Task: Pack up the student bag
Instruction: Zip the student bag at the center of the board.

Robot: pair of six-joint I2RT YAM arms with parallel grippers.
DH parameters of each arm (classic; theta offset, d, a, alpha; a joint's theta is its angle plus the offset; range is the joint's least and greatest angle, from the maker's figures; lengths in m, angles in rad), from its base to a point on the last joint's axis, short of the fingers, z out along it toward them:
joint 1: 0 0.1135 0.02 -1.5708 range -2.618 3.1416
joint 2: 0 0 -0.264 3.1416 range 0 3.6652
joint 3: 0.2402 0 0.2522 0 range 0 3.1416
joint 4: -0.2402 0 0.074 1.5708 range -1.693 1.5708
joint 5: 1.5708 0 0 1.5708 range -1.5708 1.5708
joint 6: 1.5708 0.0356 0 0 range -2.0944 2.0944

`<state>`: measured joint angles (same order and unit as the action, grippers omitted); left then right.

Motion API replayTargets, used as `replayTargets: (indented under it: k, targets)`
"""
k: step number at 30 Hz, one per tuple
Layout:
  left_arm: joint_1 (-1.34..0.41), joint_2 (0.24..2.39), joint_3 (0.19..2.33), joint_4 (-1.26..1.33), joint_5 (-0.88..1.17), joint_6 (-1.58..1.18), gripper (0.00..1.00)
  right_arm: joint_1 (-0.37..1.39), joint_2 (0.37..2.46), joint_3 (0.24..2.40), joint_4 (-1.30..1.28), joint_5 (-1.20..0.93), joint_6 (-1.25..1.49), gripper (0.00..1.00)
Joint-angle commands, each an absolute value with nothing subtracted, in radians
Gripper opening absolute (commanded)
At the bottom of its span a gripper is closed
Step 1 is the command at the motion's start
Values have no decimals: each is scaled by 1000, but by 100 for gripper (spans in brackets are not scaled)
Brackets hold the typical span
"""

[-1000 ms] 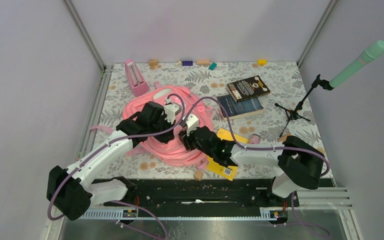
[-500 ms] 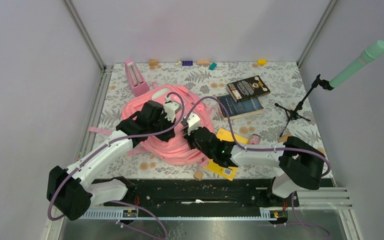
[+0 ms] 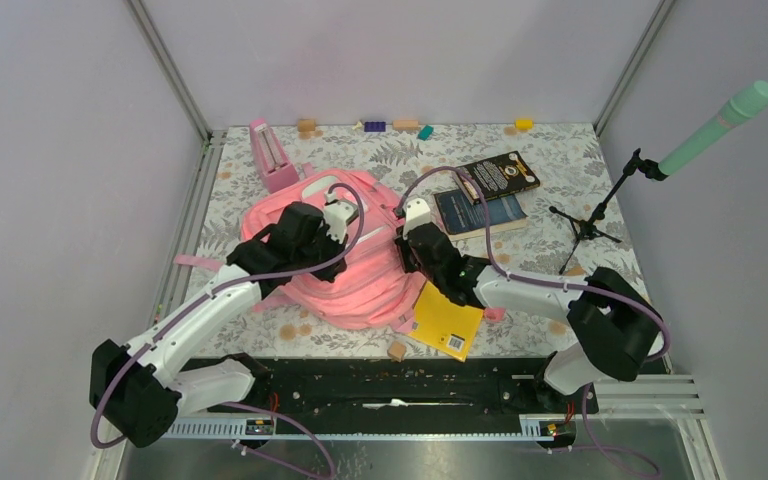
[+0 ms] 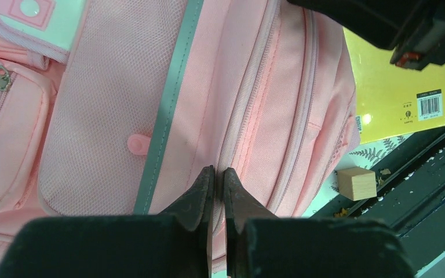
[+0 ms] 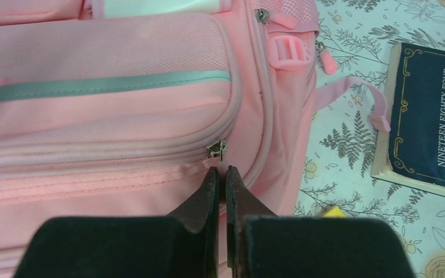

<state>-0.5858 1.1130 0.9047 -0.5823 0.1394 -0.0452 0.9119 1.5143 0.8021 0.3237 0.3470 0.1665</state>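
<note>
The student bag (image 3: 360, 285) lay flat on the counter (image 3: 560, 160), left of centre, front pockets up. Its long axis ran diagonally, from the far-left end by the pink metronome (image 3: 272, 155) to the near-right end overlapping a yellow book (image 3: 447, 322). The pale strip (image 4: 171, 104) ran along the front panel.

The left pincer (image 4: 218, 176) was clenched, tips pressed to the bag beside a zip line. The right pincer (image 5: 221, 174) was clenched too, tips closed on the pull tab of a metal zip slider (image 5: 216, 149). Whether the left one pinched cloth could not be told.

A dark blue book (image 5: 429, 127) beside the bag read "NINETEEN EIGHTY-FOUR". The yellow book bore a barcode (image 4: 430, 107); its small print was unreadable.
</note>
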Motion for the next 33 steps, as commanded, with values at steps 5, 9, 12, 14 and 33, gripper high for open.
replayTargets:
  k: [5,9,12,14,33]
  targets:
    - [-575,1051,910,-549,46,-36,0,857,1528,892,183,302,180,0]
    - [-575,1040,918,-543,91,-21,0,859,1488,900,162,174,206,0]
    - [-576,1030,921,-499,182,-22,39,859,1464,903,159,122,224,0]
    - [-579,1030,917,-443,239,-37,64,859,1456,907,153,87,228,0]
    - [-687,1269,949,-316,195,20,78,858,1426,872,202,-9,280,0]
